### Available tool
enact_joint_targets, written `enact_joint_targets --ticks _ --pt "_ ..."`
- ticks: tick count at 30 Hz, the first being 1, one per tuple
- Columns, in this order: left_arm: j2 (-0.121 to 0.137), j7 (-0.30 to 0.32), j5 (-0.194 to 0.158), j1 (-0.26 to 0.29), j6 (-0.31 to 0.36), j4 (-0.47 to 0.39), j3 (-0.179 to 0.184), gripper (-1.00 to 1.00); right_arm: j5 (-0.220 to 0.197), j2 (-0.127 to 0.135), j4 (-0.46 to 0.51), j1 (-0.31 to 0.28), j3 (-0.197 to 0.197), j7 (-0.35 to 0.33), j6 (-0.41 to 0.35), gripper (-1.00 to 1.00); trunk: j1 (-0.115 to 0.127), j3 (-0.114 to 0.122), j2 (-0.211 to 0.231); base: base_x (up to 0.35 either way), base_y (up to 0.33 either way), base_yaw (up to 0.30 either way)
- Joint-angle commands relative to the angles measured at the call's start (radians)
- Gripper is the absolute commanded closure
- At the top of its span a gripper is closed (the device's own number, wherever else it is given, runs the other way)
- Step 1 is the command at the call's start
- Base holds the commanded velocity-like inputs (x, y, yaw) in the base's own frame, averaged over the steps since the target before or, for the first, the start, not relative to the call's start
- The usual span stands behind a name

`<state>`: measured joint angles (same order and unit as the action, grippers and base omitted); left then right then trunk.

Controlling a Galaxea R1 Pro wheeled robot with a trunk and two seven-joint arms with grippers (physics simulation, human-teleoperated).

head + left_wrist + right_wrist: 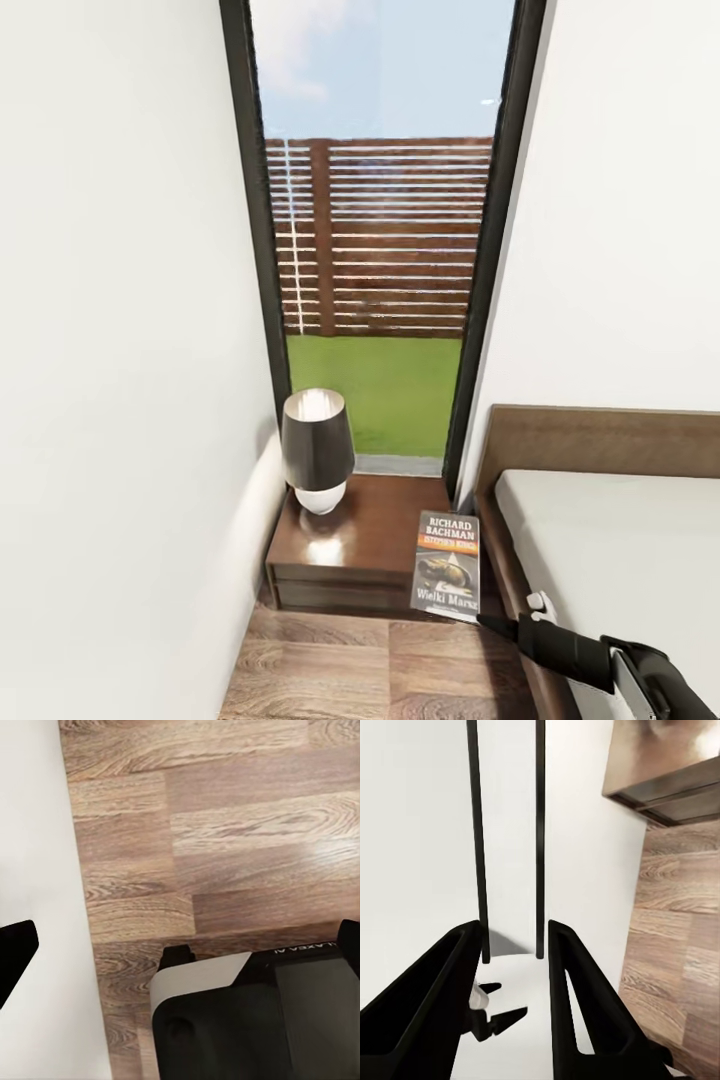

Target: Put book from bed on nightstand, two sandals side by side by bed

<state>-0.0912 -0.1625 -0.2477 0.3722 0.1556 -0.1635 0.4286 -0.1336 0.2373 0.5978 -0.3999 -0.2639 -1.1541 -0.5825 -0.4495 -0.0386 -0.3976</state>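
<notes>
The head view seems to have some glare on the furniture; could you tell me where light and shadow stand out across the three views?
Head view: a bright reflection on the nightstand top below the lamp, whose shade top glows; walls flare outward, wide-angle. Left wrist view: soft sheen on the floor planks. Right wrist view: dark shapes on the white surface between the right pincer's fingers.

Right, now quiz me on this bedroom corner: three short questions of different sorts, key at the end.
1. True or false: the lamp stands on the nightstand.
2. Through the window you see: A) a lawn and a brown slat fence; B) a street with cars; C) a swimming pool.
3. Fill in: the book shows at the nightstand's end nearer the ____.

Key: 1 true; 2 A; 3 bed.
</notes>
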Motion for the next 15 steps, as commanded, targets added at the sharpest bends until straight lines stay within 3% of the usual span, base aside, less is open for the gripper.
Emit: enact_joint_targets --ticks 1,15 --pt "0.000 -0.006 -0.009 0.001 0.005 -0.002 0.009 -1.00 -0.002 0.002 0.000 -0.008 0.000 0.000 -0.009 1.00 -0.001 -0.004 -0.002 0.000 0.000 0.079" --pt "-0.001 -0.002 -0.010 0.002 0.006 -0.013 0.024 -1.00 -0.001 0.024 -0.001 -0.044 0.003 0.007 -0.012 1.00 -0.001 -0.026 -0.002 0.000 0.000 0.087"
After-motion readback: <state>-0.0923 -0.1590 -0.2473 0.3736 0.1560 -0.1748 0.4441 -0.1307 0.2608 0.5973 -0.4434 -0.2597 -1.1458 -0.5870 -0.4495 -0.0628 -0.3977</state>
